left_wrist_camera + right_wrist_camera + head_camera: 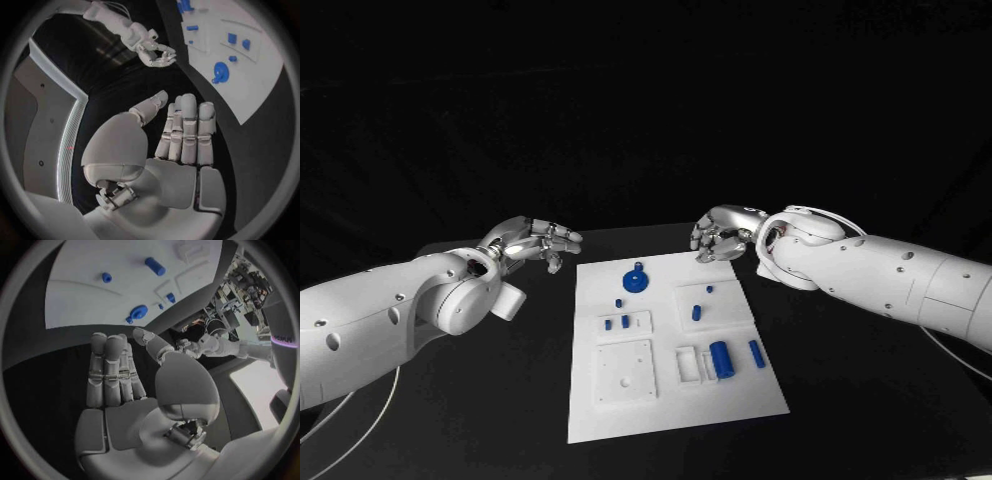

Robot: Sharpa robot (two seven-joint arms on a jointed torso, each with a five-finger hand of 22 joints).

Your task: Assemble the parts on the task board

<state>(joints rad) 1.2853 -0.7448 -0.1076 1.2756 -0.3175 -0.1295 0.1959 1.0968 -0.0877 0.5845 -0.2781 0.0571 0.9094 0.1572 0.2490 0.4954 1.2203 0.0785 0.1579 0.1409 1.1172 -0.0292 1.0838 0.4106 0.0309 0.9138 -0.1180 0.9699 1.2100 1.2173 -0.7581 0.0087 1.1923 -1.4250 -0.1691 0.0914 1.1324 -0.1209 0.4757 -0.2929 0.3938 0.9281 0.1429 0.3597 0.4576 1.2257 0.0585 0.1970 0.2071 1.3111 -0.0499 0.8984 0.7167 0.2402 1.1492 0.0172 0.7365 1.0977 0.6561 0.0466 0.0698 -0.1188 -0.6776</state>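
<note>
The left hand (531, 242) hovers over the black table (473, 400) just off the board's (733, 400) far left corner, apart from it. Its wrist view shows the fingers (187, 130) straight and side by side, thumb out to one side, palm bare; it holds nothing. The board's corner lies beyond the fingertips, not touching them.

The board lies in the middle of the table between the two arms. Near its far edge sits a round blue part with a small tab (635, 279). Below it, on the left side, are a tiny blue piece (619, 301) and two small blue blocks (625, 322) in a shallow recess. On the right side are a small blue peg (710, 289) and a short blue bar (700, 313), and nearer the robot a blue cylinder (720, 356) beside a slim blue bar (756, 352).

The right hand (721, 236) hovers just off the board's far right corner, clear of it. Its fingers (112, 370) are likewise extended together, thumb apart, nothing in the palm. The round part lies beyond the fingertips, well apart from them.
</note>
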